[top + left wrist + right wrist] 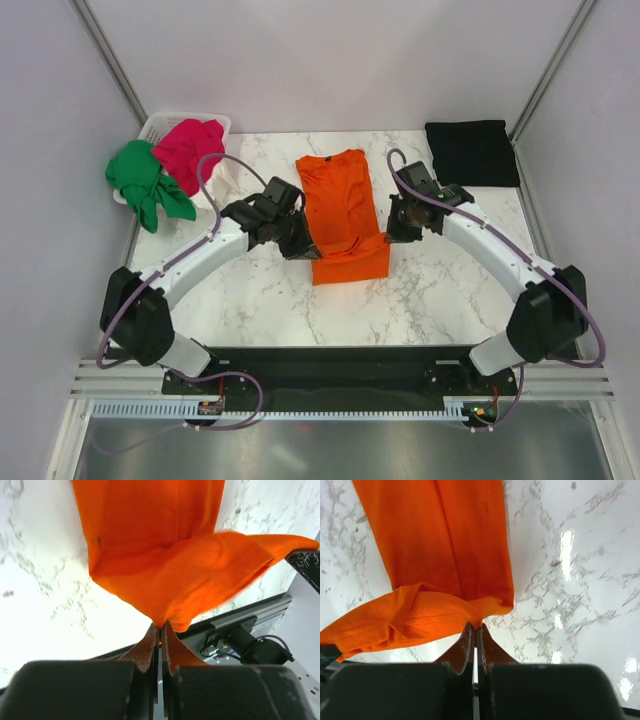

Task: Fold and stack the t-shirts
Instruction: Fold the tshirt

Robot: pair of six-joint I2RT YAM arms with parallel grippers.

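Note:
The orange t-shirt (342, 212) lies as a long strip in the middle of the table, its near end lifted and doubled over. My left gripper (300, 243) is shut on its near left corner, seen pinched in the left wrist view (161, 625). My right gripper (390, 236) is shut on its near right corner, seen in the right wrist view (476, 626). The orange cloth (165, 560) (440, 555) hangs between the two. A black t-shirt (472, 152) lies folded at the back right. A green t-shirt (146, 183) and a magenta-red t-shirt (188, 150) are bunched at the back left.
A white plastic basket (160, 126) stands at the back left under the green and magenta-red shirts. White cloth (222, 178) shows beside it. The marble table (440, 290) has bare surface in front. Grey walls close in both sides.

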